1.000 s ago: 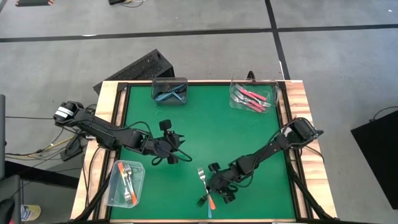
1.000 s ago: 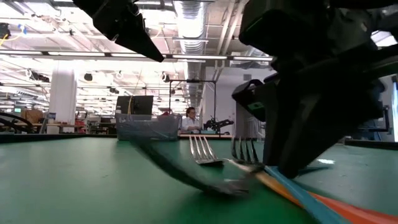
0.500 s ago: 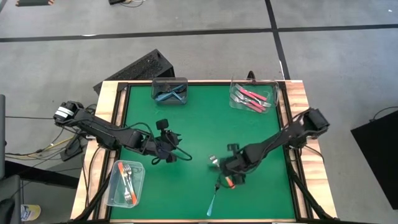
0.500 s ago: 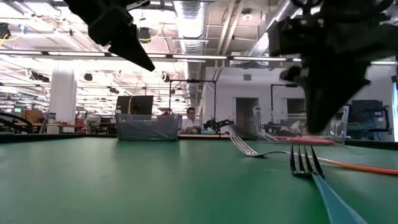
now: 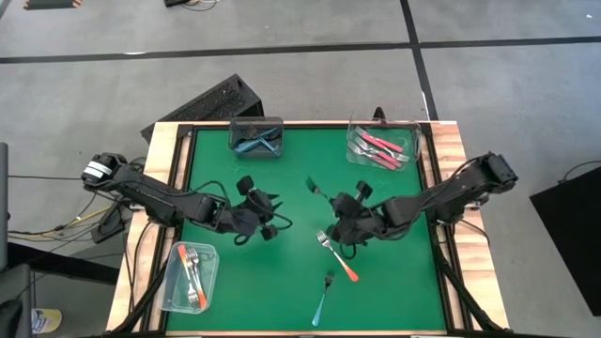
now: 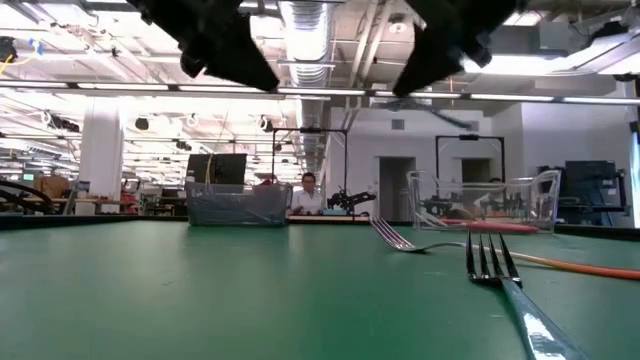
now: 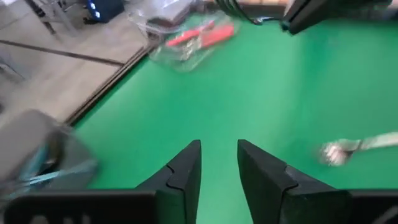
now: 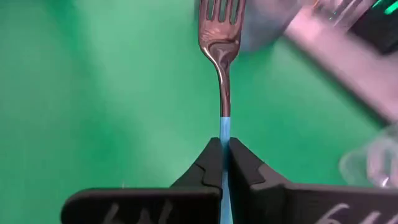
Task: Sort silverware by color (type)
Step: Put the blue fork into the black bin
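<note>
The right tool (image 8: 224, 163) was clamped on a blue fork (image 8: 222, 74), tines pointing ahead, probably toward the blue container (image 5: 256, 137); the left tool (image 7: 219, 167) stood apart

Open-plan robotics lab: ceiling ducts (image 6: 310, 40), workbenches (image 6: 60, 205).

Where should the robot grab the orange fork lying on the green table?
Probably the middle of its orange handle, coming straight down from above. The orange fork lies flat on the green table, so fingers closing across the slim, straight handle should pinch it. Stay off the handle's tip: the teal fork has its tines close there.
</note>
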You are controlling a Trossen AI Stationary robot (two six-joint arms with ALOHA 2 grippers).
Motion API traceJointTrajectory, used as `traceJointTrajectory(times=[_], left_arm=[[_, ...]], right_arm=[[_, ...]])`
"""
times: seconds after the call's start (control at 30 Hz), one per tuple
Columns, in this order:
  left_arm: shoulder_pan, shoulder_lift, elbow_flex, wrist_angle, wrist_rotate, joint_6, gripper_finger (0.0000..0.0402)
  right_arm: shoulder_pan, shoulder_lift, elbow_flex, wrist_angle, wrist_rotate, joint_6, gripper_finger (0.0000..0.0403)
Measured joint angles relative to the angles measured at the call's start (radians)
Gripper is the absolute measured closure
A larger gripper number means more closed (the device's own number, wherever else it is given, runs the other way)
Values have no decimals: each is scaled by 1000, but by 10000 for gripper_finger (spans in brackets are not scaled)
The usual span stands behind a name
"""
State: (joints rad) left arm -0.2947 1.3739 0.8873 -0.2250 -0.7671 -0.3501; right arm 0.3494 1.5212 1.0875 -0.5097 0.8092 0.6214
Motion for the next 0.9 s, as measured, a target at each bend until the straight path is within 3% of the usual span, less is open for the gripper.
traceJointTrajectory(times=[0.1, 0.33, 0.43, 0.9], left_arm=[[22, 4, -71, 172, 48, -34, 286], [111, 6, -301, 845, 245, 44, 221], [130, 6, -337, 1017, 270, 105, 211], [182, 5, -328, 970, 189, 139, 209]], right_arm=[[6, -13, 1, 58, 89, -119, 385], [0, 73, -1, 163, 106, -327, 385], [-16, 121, 3, 214, 131, -336, 385], [-59, 271, 162, 208, 234, -364, 385]])
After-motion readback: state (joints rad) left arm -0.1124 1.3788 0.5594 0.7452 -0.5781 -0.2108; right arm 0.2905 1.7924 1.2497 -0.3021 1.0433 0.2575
